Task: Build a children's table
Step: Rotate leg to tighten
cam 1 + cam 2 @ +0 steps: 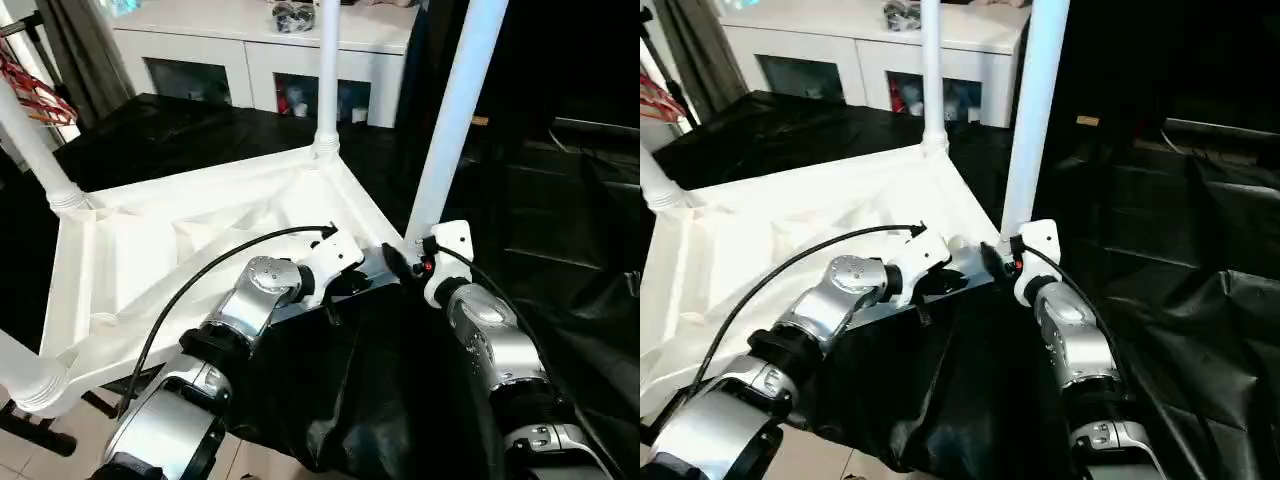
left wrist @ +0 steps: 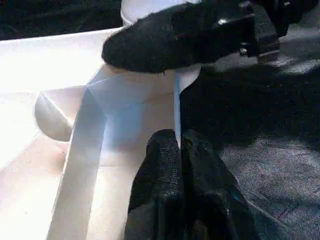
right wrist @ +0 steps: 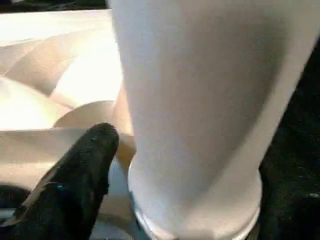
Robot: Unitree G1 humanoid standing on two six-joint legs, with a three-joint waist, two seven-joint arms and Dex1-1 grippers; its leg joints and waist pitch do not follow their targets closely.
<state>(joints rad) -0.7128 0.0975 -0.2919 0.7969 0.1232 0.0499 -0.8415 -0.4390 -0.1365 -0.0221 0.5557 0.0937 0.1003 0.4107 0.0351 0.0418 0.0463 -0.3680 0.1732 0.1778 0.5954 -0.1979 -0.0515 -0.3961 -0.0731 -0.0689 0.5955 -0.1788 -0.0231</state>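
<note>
Black sheeting (image 1: 560, 230) covers the tabletop, and a white cabinet (image 1: 260, 50) with glass doors stands behind. The children's table (image 1: 150, 260) lies upside down with legs rising from its corner sockets; the near leg (image 1: 455, 120) stands directly ahead of the right arm. Left tool (image 2: 181, 165), fingers pressed shut, rests at the table's near rim. Right tool (image 3: 150, 165) straddles that leg's base with fingers apart, one finger (image 3: 82, 170) just beside it.

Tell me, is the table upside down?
Yes. The tabletop lies underside up, and its legs point upward.
</note>
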